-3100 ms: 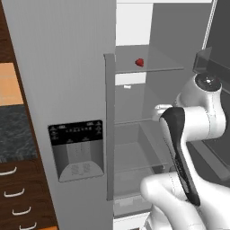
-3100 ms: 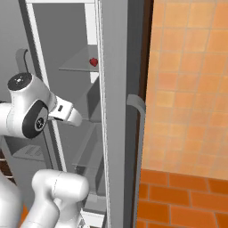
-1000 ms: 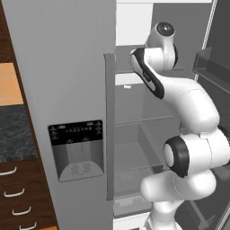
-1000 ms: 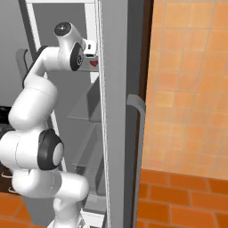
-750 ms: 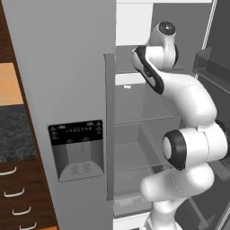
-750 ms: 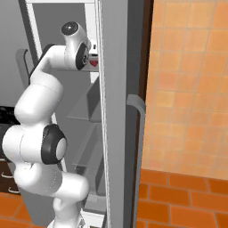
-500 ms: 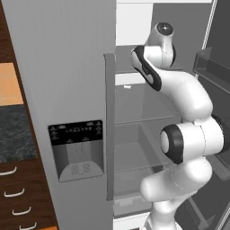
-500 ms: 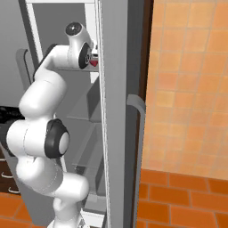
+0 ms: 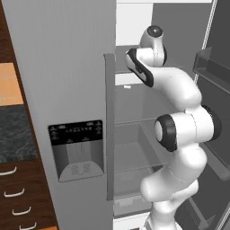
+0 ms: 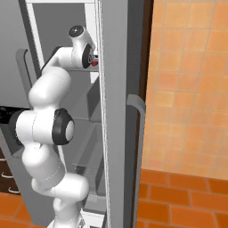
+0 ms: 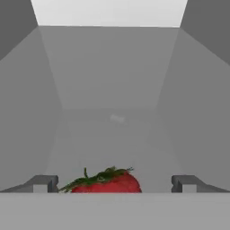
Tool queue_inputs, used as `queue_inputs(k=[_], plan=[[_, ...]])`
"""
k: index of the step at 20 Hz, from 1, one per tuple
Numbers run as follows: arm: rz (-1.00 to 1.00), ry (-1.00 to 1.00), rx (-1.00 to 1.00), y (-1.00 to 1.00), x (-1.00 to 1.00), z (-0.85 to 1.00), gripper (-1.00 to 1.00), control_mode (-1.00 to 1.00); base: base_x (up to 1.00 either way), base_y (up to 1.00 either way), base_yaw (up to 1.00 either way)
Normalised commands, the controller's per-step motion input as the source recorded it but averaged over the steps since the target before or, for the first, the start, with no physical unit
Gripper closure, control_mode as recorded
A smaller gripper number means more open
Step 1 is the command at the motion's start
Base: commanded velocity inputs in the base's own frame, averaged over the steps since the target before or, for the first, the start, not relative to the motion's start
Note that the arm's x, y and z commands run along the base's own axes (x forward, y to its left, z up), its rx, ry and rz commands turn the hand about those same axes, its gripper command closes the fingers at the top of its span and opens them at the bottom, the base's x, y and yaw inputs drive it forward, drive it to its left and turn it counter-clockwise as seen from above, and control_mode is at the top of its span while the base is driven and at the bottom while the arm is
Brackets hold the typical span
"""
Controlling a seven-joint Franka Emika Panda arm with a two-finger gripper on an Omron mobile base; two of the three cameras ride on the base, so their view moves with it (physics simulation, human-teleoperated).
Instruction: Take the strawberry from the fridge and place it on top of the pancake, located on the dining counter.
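The fridge stands with its right door swung open. My arm reaches up to its top glass shelf. There the red strawberry, with green leaves, lies between my two fingertips, and a bit of red strawberry peeks out beside the hand in the right base view. My gripper is open, its jaws standing wide on either side of the fruit without touching it. Seen from the right base, the gripper sits close against the open door's edge. The pancake and the dining counter are out of view.
Lower glass shelves sit under my arm. Door bins hang on the open door at right. The shut door carries a black dispenser panel and a long handle. Dark wood drawers lie left; an orange tiled wall lies right.
The arm rose from low and folded to the top shelf. Over the last second the hand edged a little closer in on the strawberry. The jaws stayed open.
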Motion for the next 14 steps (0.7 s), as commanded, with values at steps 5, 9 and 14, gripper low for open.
queue_inputs(k=[5, 9, 14], plan=[[-0.05, 0.03, 0.00, 0.06, 0.29, -0.23, -1.00, -1.00, 0.00, 0.00, 0.00], [-0.05, 0.03, 0.02, 0.00, 0.00, -0.32, 1.00, -1.00, 0.00, 0.00, 0.00], [-0.07, -0.02, 0.03, 0.03, -0.35, -0.21, 1.00, -1.00, 0.00, 0.00, 0.00]])
